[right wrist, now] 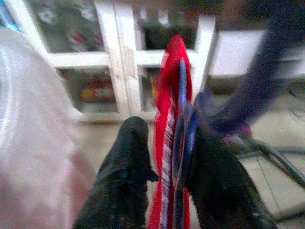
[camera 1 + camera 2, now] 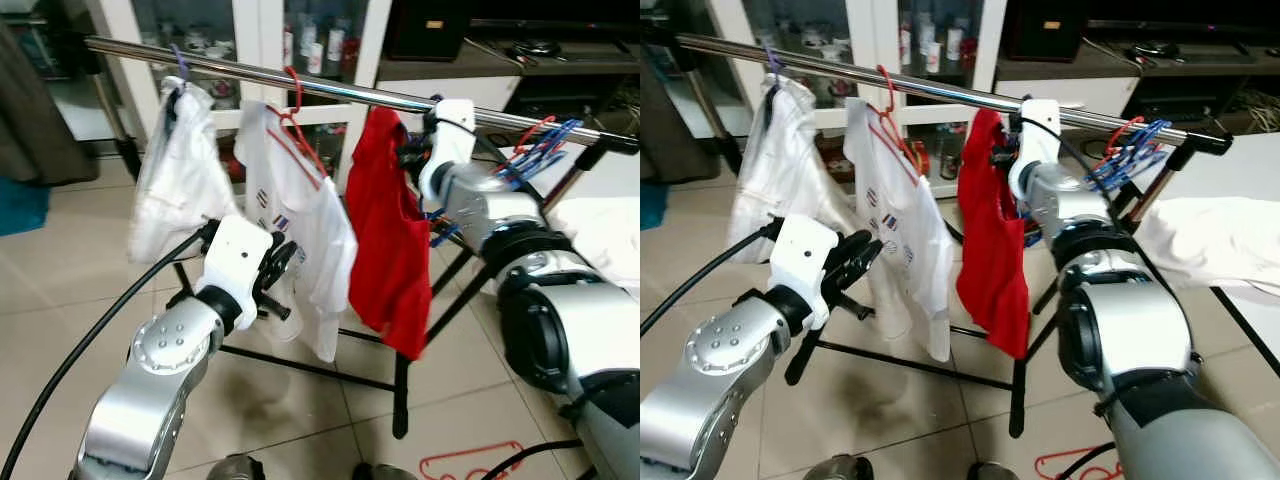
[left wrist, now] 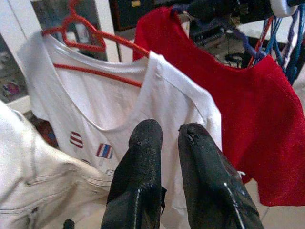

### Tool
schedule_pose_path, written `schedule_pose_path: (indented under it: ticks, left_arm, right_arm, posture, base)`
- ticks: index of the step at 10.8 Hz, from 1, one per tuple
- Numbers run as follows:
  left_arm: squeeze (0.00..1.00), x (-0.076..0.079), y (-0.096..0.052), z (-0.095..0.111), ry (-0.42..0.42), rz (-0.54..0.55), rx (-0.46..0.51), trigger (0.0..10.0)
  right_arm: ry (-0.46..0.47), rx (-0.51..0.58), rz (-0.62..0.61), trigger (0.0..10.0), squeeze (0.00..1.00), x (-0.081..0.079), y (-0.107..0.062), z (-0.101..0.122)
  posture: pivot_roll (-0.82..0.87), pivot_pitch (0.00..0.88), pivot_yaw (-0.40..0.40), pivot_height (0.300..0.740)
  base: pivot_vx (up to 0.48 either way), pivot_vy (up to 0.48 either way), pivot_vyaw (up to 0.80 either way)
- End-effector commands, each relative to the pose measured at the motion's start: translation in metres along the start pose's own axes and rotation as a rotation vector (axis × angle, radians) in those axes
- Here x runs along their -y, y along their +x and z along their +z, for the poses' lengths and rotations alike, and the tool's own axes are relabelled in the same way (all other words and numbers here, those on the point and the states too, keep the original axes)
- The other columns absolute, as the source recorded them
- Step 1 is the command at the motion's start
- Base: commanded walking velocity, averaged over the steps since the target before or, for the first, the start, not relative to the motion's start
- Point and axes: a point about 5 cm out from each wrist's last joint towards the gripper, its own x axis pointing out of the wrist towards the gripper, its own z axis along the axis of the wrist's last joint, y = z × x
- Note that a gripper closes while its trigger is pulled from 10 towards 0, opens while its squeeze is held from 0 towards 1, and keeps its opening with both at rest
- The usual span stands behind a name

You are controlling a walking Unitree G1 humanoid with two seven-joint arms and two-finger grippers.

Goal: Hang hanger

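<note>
A silver rail (image 2: pixel 330 88) runs across the clothes rack. A red shirt (image 2: pixel 385 250) on a blue hanger (image 1: pixel 182 109) hangs just under the rail, right of centre. My right gripper (image 1: pixel 167 131) is raised to the rail and shut on that blue hanger, with red cloth between its fingers. To the left hang a white T-shirt (image 2: pixel 300 210) on a red hanger (image 3: pixel 81 28) and a white garment (image 2: pixel 175 180). My left gripper (image 3: pixel 170 138) hovers lower, in front of the white T-shirt, fingers together and holding nothing.
Several spare blue and red hangers (image 2: pixel 540 145) are bunched at the rail's right end. The rack's black legs (image 2: pixel 400 390) stand on the tiled floor, where a red hanger (image 2: pixel 470 462) lies. White cloth (image 2: pixel 600 230) lies at right. A glass-door cabinet (image 2: pixel 260 30) stands behind.
</note>
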Motion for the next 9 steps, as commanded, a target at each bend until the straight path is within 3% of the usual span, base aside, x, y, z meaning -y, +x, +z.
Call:
schedule_pose_path:
  ticks: [1, 3, 4, 6, 8, 9]
  left_arm:
    - [0.00, -0.002, 0.000, 0.004, 0.006, -0.003, 0.027, 10.0]
    - [0.00, -0.007, 0.003, 0.001, 0.009, 0.026, 0.021, 10.0]
    - [0.00, -0.010, 0.004, -0.003, 0.021, 0.060, 0.002, 10.0]
    - [0.00, -0.017, -0.003, -0.010, 0.025, 0.126, -0.015, 10.0]
    - [0.00, -0.025, -0.010, -0.012, 0.031, 0.224, -0.003, 10.0]
    - [0.00, -0.028, -0.013, -0.011, 0.002, 0.256, 0.014, 10.0]
  right_arm:
    - [-0.017, 0.061, 0.082, 10.0, 1.00, 0.004, -0.007, 0.012]
    - [-0.035, 0.127, 0.199, 10.0, 1.00, 0.010, -0.035, 0.018]
    - [-0.055, 0.153, 0.252, 10.0, 1.00, 0.012, -0.063, 0.017]
    - [-0.080, 0.218, 0.352, 10.0, 1.00, -0.004, -0.104, 0.006]
    - [-0.041, 0.206, 0.338, 10.0, 1.00, -0.027, -0.131, -0.023]
    - [0.085, 0.178, 0.286, 10.0, 0.16, -0.042, -0.146, -0.057]
  posture:
    - [0.10, 0.017, -0.047, 0.740]
    - [0.12, 0.000, -0.031, 0.740]
    - [0.13, 0.000, -0.033, 0.740]
    - [0.15, 0.000, -0.047, 0.740]
    - [0.15, 0.000, -0.045, 0.740]
    - [0.15, 0.000, -0.033, 0.740]
  base:
    - [0.000, 0.000, 0.00]
    - [0.000, 0.000, 0.00]
    - [0.000, 0.000, 0.00]
    - [0.000, 0.000, 0.00]
    - [0.000, 0.000, 0.00]
    - [0.000, 0.000, 0.00]
